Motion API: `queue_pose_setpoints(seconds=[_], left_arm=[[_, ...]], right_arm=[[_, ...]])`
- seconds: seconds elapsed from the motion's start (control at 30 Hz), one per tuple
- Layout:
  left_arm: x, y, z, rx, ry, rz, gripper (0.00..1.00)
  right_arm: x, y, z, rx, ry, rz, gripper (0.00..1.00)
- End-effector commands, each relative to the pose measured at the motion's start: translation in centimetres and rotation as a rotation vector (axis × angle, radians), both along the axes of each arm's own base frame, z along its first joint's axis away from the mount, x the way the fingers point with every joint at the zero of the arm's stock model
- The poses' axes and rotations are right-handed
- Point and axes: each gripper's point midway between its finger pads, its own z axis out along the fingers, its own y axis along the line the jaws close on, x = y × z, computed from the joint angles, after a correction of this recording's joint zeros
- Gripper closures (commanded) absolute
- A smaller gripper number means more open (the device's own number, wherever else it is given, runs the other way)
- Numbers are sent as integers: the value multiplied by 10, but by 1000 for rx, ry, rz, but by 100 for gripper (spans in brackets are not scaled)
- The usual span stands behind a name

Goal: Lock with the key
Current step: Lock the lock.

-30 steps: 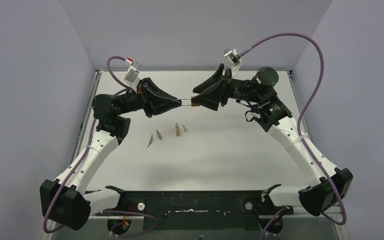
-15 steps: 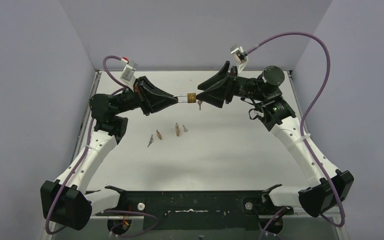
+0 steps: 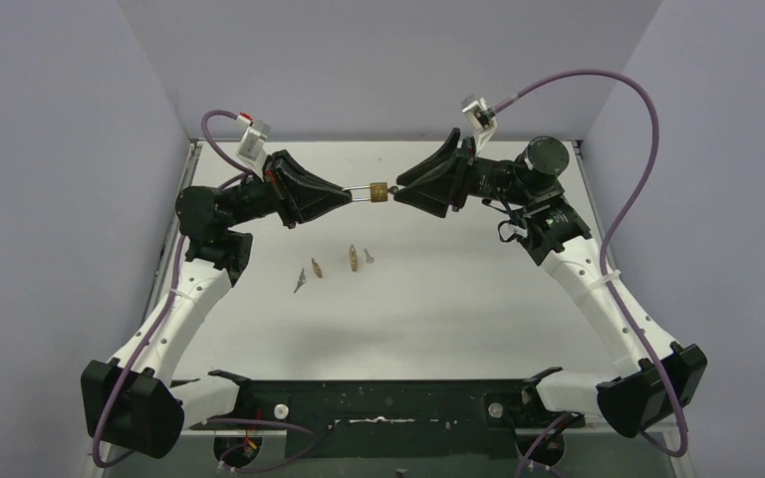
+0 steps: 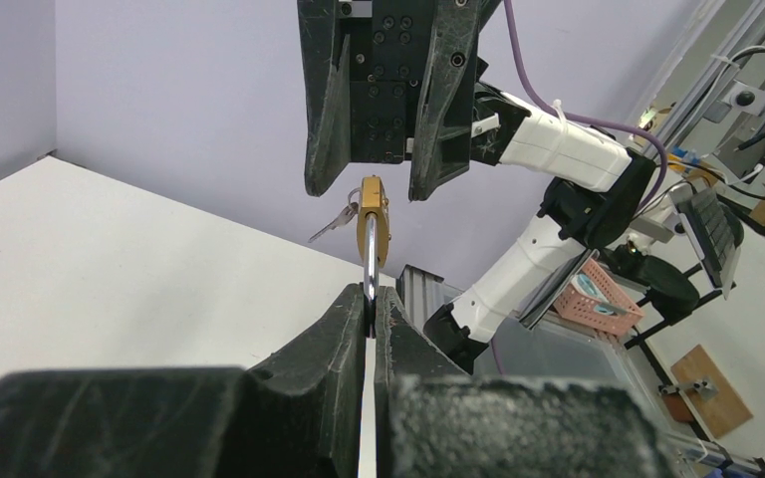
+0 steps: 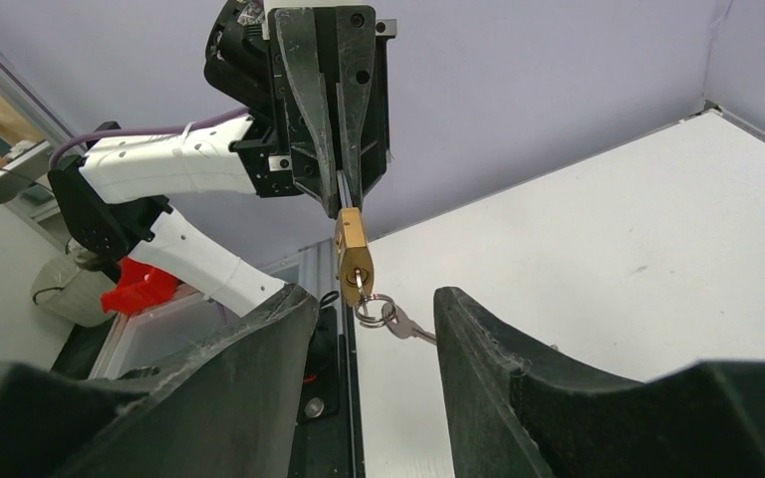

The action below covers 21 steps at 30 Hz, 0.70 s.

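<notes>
1. Showing, nearest in the overhead view, both arm bases at the near edge of the white table (image 3: 458, 319), with one arm reaching up each side toward the far middle.
2. Showing a short row of small loose metal pieces (image 3: 316, 267) mid-table, well short of the grippers. Looking like small keys and brass pieces. Lying exactly as a second earlier.
3. Meeting almost tip to tip above the far part of the table: the left gripper (image 3: 351, 196) pointing right, the right gripper (image 3: 396, 190) pointing left, with a brass padlock (image 3: 380, 192) up in the air between them.
4. Clamping the left gripper fully closed on the padlock's steel shackle (image 4: 369, 269), with the brass body sticking out beyond the fingertips. Gripping this way through the whole last second.
5. Keeping the right gripper roughly half open, with its fingers (image 5: 259, 349) flanking the padlock's keyhole end, touching nothing and holding nothing.
6. Showing a key ring (image 5: 372, 307) hanging at that keyhole end, with a key (image 5: 410, 328) dangling from it in the gap between the right fingers.
7. Differing from before: a second ago, hiding the padlock body inside the right gripper. Half a second ago, standing right up beside it. Now slightly farther back, just beside the padlock.
8. Sitting slightly nearer the far lilac wall (image 3: 379, 60) than a second ago, the left gripper and the padlock alike.
</notes>
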Motion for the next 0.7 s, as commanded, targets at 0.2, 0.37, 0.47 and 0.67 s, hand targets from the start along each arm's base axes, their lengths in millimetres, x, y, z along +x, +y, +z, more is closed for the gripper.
queue_pose_setpoints(seconds=[0.2, 0.37, 0.47, 0.67], left_arm=[[-5, 5, 25, -43, -77, 26, 100], [-5, 4, 25, -42, -75, 22, 100], [-4, 4, 25, -43, -72, 24, 100], [-4, 4, 23, -40, -70, 21, 100]], right_arm=[[-12, -7, 18, 34, -72, 8, 61], [-11, -6, 18, 38, -70, 4, 67], [-10, -6, 19, 43, -67, 5, 68], [-8, -4, 21, 60, -61, 13, 73]])
